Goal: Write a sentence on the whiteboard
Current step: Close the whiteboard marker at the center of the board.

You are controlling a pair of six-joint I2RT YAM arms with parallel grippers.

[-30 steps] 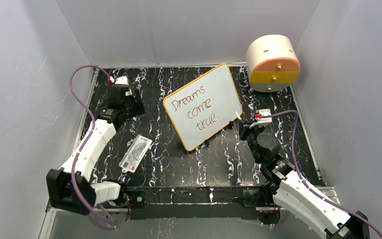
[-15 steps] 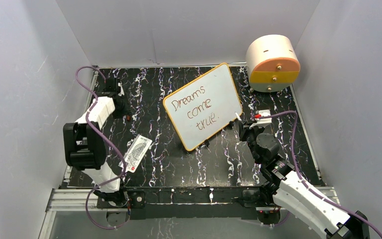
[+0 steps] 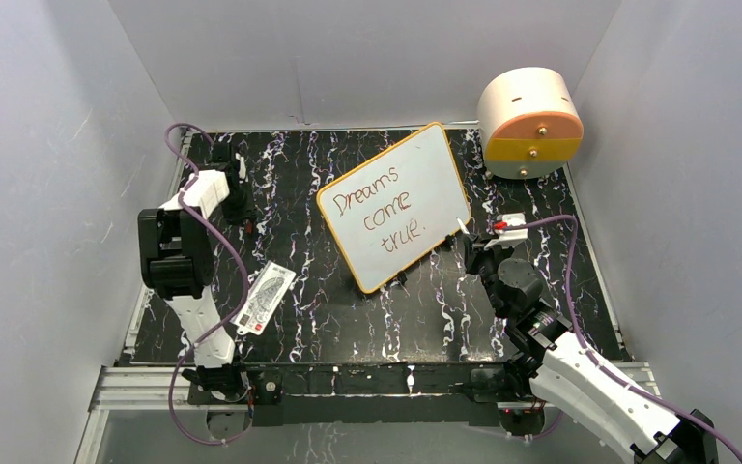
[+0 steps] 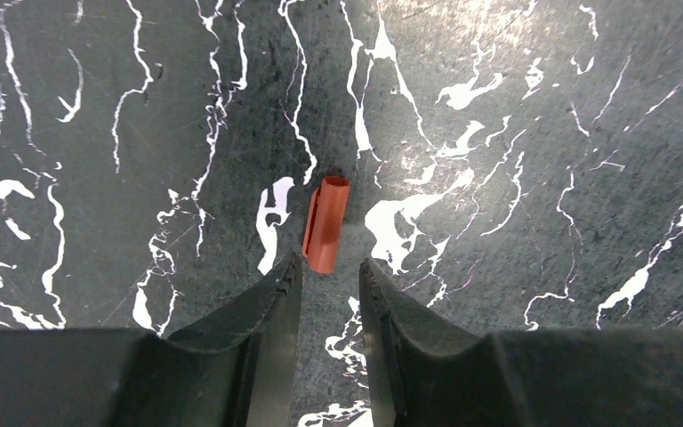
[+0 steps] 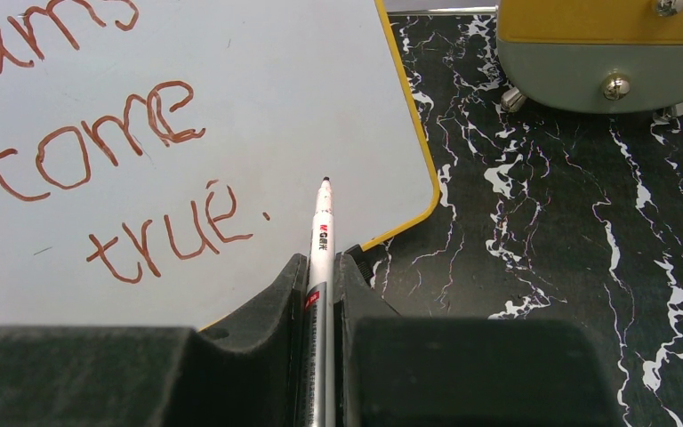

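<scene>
The whiteboard (image 3: 423, 174) stands tilted at the middle back, with the sentence (image 3: 383, 208) "Dreams come true." on it in reddish-brown. In the right wrist view the whiteboard (image 5: 258, 98) fills the upper left, and part of the sentence (image 5: 116, 169) shows. My right gripper (image 5: 322, 260) is shut on a silver marker (image 5: 322, 233) whose dark tip hovers by the board's lower right corner, past the full stop. At the far left my left gripper (image 4: 329, 262) points down at the table. Its jaws are narrowly open, and the near end of a red marker cap (image 4: 325, 222) lies between the tips.
A white printed card (image 3: 264, 297) lies on the black marbled table (image 3: 444, 309) near the left arm. A round cream and orange drawer unit (image 3: 529, 121) stands at the back right, close to the whiteboard's corner. Grey walls enclose three sides.
The left arm has lowered its gripper towards the table. Its jaws have narrowed. The right arm, marker and board have not moved.
</scene>
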